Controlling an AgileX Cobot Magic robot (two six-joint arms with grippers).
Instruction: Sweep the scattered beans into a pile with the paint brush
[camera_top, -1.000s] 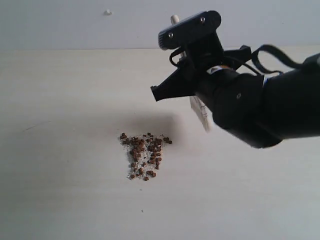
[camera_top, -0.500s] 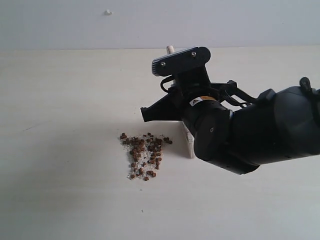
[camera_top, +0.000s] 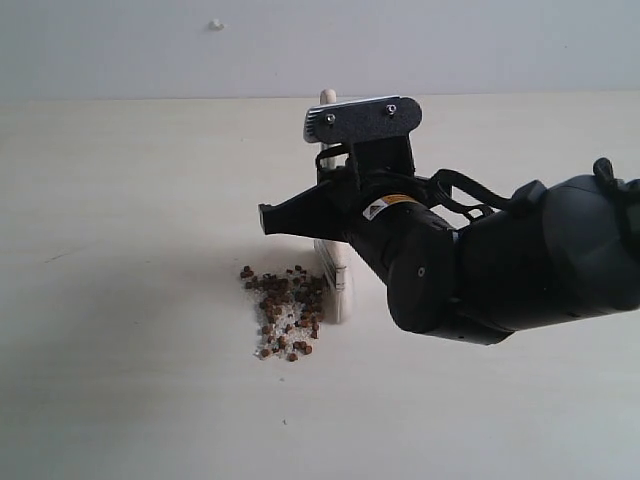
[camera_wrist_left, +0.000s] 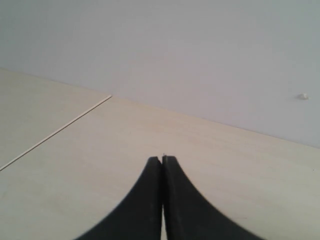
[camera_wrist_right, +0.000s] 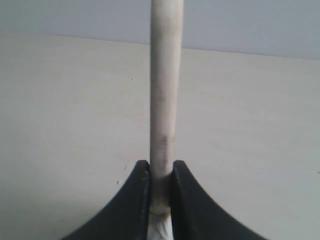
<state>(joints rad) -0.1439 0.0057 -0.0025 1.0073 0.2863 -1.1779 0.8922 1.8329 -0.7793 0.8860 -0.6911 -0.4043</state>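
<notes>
The reddish-brown beans (camera_top: 287, 309) lie in a compact pile on the pale table, mixed with whitish crumbs. My right gripper (camera_wrist_right: 161, 167) is shut on the pale handle of the paint brush (camera_wrist_right: 165, 90). In the exterior view the paint brush (camera_top: 334, 285) stands nearly upright with its whitish bristles down on the table, touching the right edge of the pile; its handle tip shows above the arm. The right gripper (camera_top: 345, 215) hangs over the brush, mostly hiding it. My left gripper (camera_wrist_left: 162, 160) is shut on nothing, over bare table, away from the beans.
The pale wooden table (camera_top: 120, 250) runs to a grey wall (camera_top: 150, 50) at the back. A small white speck (camera_top: 215, 24) sits on the wall. The bulky right arm (camera_top: 520, 260) fills the right of the exterior view. A thin seam (camera_wrist_left: 55, 131) crosses the table.
The right arm has moved left and down with the brush. The bristles went from raised and well right of the beans to resting against the pile's right edge.
</notes>
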